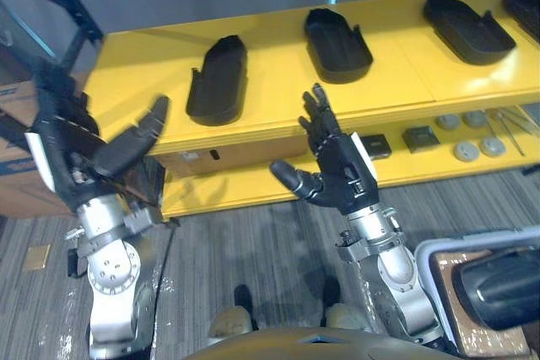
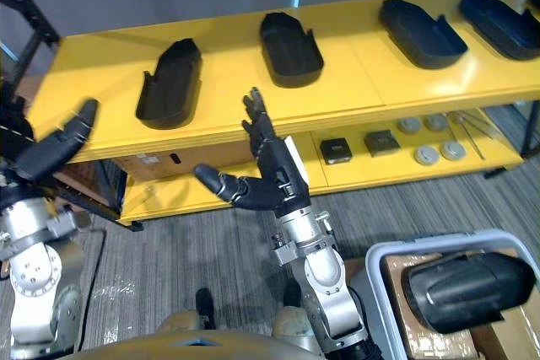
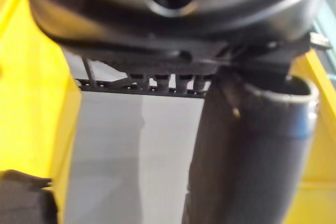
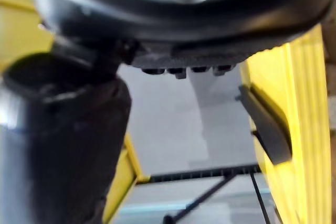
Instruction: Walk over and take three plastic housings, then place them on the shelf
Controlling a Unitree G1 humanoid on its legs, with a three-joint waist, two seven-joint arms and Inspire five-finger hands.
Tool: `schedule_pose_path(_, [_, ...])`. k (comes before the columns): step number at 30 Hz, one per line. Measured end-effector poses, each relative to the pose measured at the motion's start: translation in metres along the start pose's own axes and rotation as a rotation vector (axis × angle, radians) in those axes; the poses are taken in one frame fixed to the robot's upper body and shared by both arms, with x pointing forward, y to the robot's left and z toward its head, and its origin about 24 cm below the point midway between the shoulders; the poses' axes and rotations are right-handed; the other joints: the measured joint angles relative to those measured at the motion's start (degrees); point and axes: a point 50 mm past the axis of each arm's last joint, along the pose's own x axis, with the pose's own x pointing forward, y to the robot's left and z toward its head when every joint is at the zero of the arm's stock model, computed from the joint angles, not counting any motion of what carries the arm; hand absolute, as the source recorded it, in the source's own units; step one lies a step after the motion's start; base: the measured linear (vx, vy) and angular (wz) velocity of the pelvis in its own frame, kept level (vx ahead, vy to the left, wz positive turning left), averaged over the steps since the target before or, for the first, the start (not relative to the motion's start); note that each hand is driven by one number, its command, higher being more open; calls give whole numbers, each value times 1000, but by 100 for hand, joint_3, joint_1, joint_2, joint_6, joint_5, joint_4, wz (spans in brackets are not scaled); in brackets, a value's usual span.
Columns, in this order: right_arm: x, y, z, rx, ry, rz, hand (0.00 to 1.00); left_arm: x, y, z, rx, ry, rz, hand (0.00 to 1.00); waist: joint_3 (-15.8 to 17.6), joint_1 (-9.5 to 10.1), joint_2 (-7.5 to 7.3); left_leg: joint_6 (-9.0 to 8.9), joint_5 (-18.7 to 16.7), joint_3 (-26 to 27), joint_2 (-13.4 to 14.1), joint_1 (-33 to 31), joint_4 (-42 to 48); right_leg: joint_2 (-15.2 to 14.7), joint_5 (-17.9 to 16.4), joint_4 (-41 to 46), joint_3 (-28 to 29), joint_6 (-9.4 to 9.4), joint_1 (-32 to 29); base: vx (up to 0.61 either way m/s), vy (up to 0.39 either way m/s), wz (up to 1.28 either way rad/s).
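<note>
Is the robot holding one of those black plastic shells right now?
No, the left hand and the right hand are both open and empty, while black housings lie on the yellow shelf.

Toward the right end of the lower shelf (image 2: 388, 166), two black square blocks (image 2: 336, 150) sit side by side. Just beyond them four grey round discs (image 2: 426, 155) are clustered, with thin metal rods (image 2: 469, 129) near the right edge. A grey bin (image 2: 439, 242) holding cardboard stands on grey carpet (image 2: 202, 242). A cardboard box (image 1: 18, 187) stands far left, near a dark rack upright (image 1: 63, 2).
</note>
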Motion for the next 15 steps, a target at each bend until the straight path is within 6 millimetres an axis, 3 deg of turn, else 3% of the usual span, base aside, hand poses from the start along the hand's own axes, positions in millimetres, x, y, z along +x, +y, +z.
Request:
schedule_pose_path(6, [29, 7, -13, -26, 25, 152, 100, -28, -8, -21, -15, 168, -168, 100, -57, 252, -57, -21, 86, -354, -47, -184, -14, -31, -20, 0, -352, 2, 42, -24, 5, 31])
schedule_pose_path(12, [56, -10, -47, -79, 172, 112, 100, -41, -5, -40, -161, 303, -134, 100, -20, 582, -4, -60, 302, -732, -79, -439, -119, -36, -61, 69, -735, -16, -48, -20, -5, 33])
schedule_pose_path(15, [72, -18, -44, -145, 163, 96, 100, -46, -4, -43, -197, 326, -127, 100, 174, 692, 71, -51, 341, -872, -98, -525, -86, -74, -136, 258, -830, -48, -131, -24, 5, 24])
